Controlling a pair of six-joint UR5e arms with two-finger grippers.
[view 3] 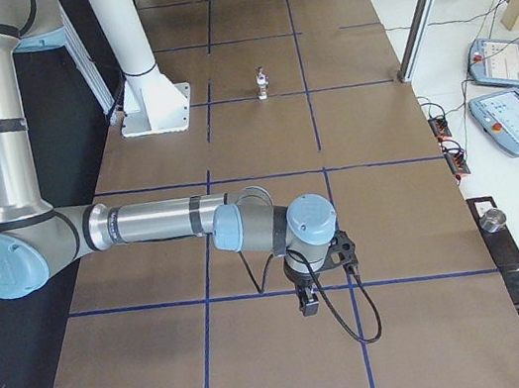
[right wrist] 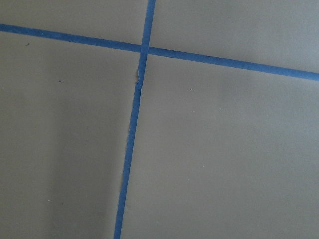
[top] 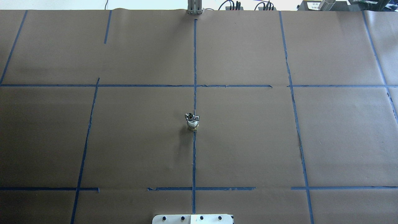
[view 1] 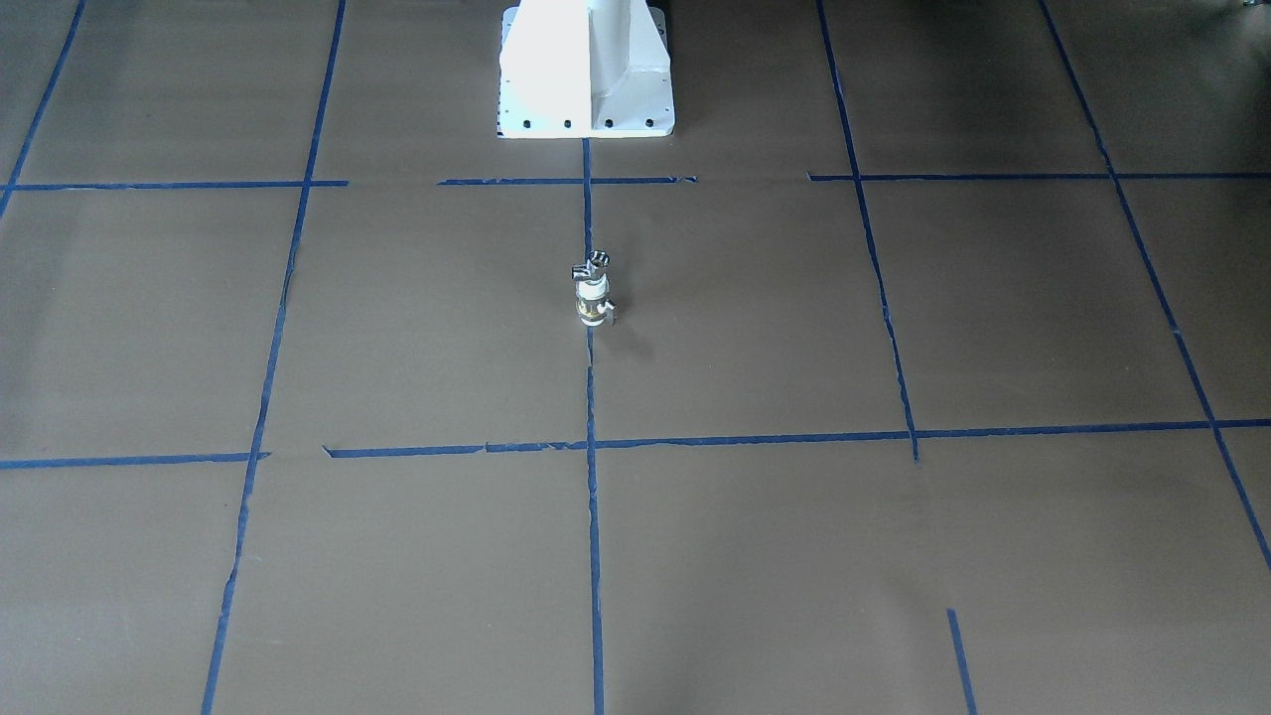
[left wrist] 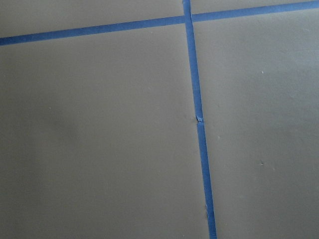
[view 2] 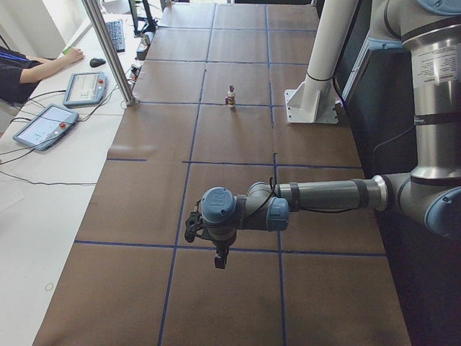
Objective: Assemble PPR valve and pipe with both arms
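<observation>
Brown paper [top: 255,143] gridded with blue tape [top: 194,161] covers your table. Dead centre, the PPR valve [view 1: 592,304] stands upright with the pipe [view 1: 592,265] seated on top, so I'd call it assembled. Your left gripper [view 2: 221,258] and right gripper [view 3: 308,301] hang well away; can't tell if they're wide or pinched. Teach pendants [view 2: 45,126] sit on the white side desk [view 2: 43,216].

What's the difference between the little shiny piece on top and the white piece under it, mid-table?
The pipe is all shiny chrome metal; the valve is white plastic with a brass-coloured band. The pipe is the smaller, T-shaped one; the valve is a stubby cylinder. The pipe sits on top; the valve stands on the table beneath it. Together they form one upright stack on a blue tape line.
</observation>
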